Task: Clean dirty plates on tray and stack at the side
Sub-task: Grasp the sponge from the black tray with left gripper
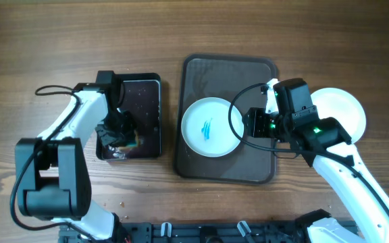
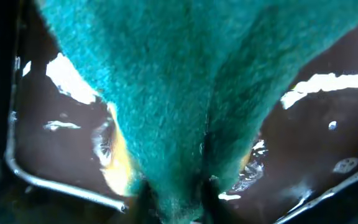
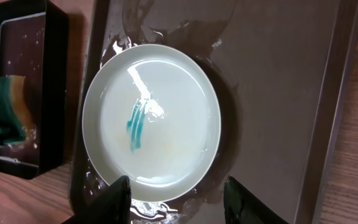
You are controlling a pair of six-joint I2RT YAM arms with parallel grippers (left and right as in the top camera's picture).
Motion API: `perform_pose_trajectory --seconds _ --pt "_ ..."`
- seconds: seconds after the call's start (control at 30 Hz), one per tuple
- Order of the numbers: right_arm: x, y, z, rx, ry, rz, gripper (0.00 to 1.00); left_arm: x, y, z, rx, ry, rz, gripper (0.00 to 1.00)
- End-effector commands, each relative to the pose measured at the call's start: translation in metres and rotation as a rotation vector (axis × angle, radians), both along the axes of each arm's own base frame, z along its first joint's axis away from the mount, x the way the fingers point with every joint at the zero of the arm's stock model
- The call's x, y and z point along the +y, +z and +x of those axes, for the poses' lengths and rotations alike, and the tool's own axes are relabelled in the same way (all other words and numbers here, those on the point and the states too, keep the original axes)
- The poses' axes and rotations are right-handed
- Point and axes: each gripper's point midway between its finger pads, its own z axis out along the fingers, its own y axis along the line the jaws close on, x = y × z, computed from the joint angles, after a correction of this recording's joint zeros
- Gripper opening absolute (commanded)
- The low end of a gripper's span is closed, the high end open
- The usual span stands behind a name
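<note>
A white plate with teal smears [image 1: 209,127] lies on the left part of the dark brown tray [image 1: 248,74]; it also shows in the right wrist view [image 3: 151,121]. A clean white plate [image 1: 343,111] lies on the table right of the tray, partly hidden by the right arm. My right gripper [image 1: 252,124] is open and empty just above the smeared plate's right edge [image 3: 180,202]. My left gripper [image 1: 117,131] is shut on the teal sponge [image 2: 185,93] over the small black tray [image 1: 147,101].
The black tray [image 3: 48,93] stands left of the brown tray [image 3: 278,93], wet inside. Bare wooden table lies behind and in front. Water pools on the brown tray around the plate.
</note>
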Motion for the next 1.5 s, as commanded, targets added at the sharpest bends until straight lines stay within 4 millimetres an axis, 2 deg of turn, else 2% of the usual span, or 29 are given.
perform_pose_trajectory --seconds 0.0,0.17,0.23,0.33,0.47,0.57,0.7,0.8,0.97,1.0,1.07,1.17,1.3,1.47 --pt "0.0 0.003 0.0 -0.011 0.014 -0.014 0.49 0.002 -0.005 0.005 -0.012 -0.011 0.01 0.04" --pt "0.0 0.002 0.0 -0.01 0.014 -0.014 0.49 0.002 0.011 0.008 -0.016 -0.024 0.011 0.06" --pt "0.0 0.002 0.0 -0.01 0.014 -0.014 0.49 0.002 0.023 0.011 -0.023 -0.028 0.011 0.22" --pt "0.0 0.002 0.0 -0.009 0.014 -0.014 0.49 0.005 0.04 0.019 -0.057 -0.037 0.026 0.52" --pt "0.0 0.002 0.0 -0.008 0.014 -0.015 0.49 0.015 0.053 0.028 -0.114 -0.056 0.084 0.65" --pt "0.0 0.002 0.0 -0.008 0.013 -0.014 0.49 0.025 0.053 0.035 -0.139 -0.059 0.145 0.57" --pt "0.0 0.002 0.0 -0.005 0.006 -0.01 0.49 0.021 0.045 0.041 -0.17 -0.062 0.132 0.5" --pt "0.0 0.002 0.0 0.001 -0.007 -0.003 0.49 0.015 0.029 0.034 -0.165 -0.079 0.128 0.45" --pt "0.0 0.002 0.0 0.001 -0.008 -0.003 0.49 0.013 0.002 0.021 -0.159 -0.092 0.128 0.43" --pt "0.0 0.002 0.0 0.001 -0.008 -0.003 0.49 0.013 -0.002 0.017 -0.153 -0.092 0.128 0.4" --pt "0.0 0.002 0.0 0.001 -0.008 -0.003 0.49 0.013 -0.005 0.013 -0.144 -0.093 0.128 0.24" --pt "0.0 0.002 0.0 0.001 -0.008 -0.004 0.49 0.013 -0.005 0.018 -0.164 -0.092 0.128 0.04" --pt "0.0 0.002 -0.001 0.005 -0.007 -0.005 0.49 0.012 0.0 0.023 -0.172 -0.092 0.123 0.04" --pt "0.0 0.002 -0.001 0.005 -0.007 -0.005 0.48 0.011 0.032 0.035 -0.168 -0.095 0.124 0.04"
